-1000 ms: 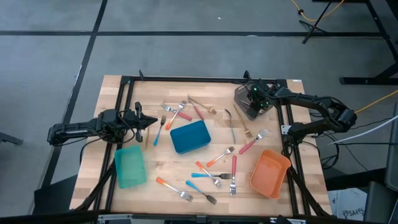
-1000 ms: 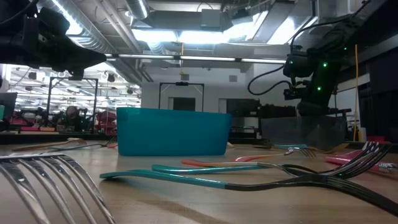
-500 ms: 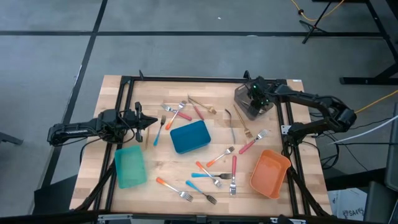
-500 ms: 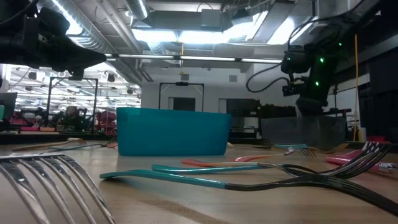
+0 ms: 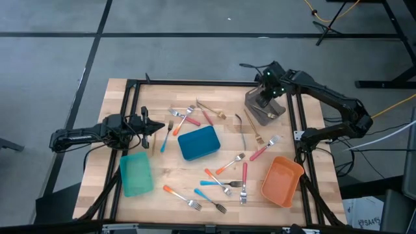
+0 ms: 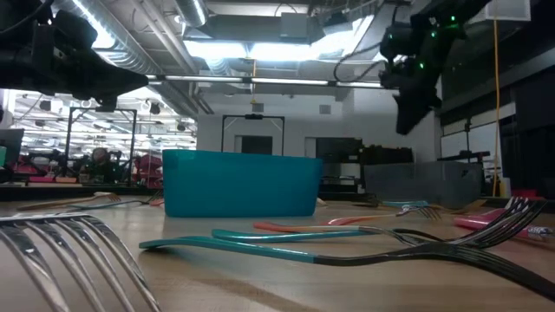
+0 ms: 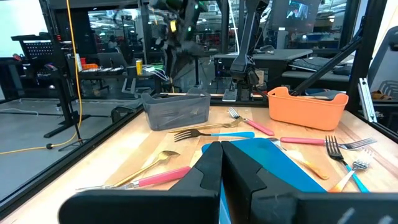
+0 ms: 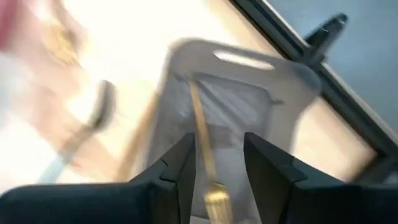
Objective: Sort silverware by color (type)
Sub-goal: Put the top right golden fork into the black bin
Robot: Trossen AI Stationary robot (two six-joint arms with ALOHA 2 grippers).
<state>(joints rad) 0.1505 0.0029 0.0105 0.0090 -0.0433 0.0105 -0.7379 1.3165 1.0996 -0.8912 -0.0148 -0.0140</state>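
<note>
Silverware lies scattered flat on the wooden table: forks with orange, pink and blue handles (image 5: 224, 182) and gold pieces (image 5: 209, 107). My right gripper (image 5: 264, 96) hangs open, pointing steeply down, above the grey bin (image 5: 265, 110) at the far right. In the right wrist view a gold utensil (image 8: 202, 134) lies in the grey bin (image 8: 242, 99) below the open fingers, which stand clear of it. My left gripper (image 5: 159, 128) is shut and level near the table's left side, holding nothing; it shows in its own wrist view (image 7: 222, 155).
A blue bin (image 5: 199, 143) stands mid-table, a teal bin (image 5: 136, 173) near the left front, an orange bin (image 5: 281, 180) near the right front. A black frame (image 5: 214, 83) runs along the table's edges. Forks lie close to the low camera (image 6: 69, 251).
My right gripper has risen straight up from just over the grey bin to well above it, rolling slightly, fingers still open. The bin and the gold utensil in it have stayed where they were.
</note>
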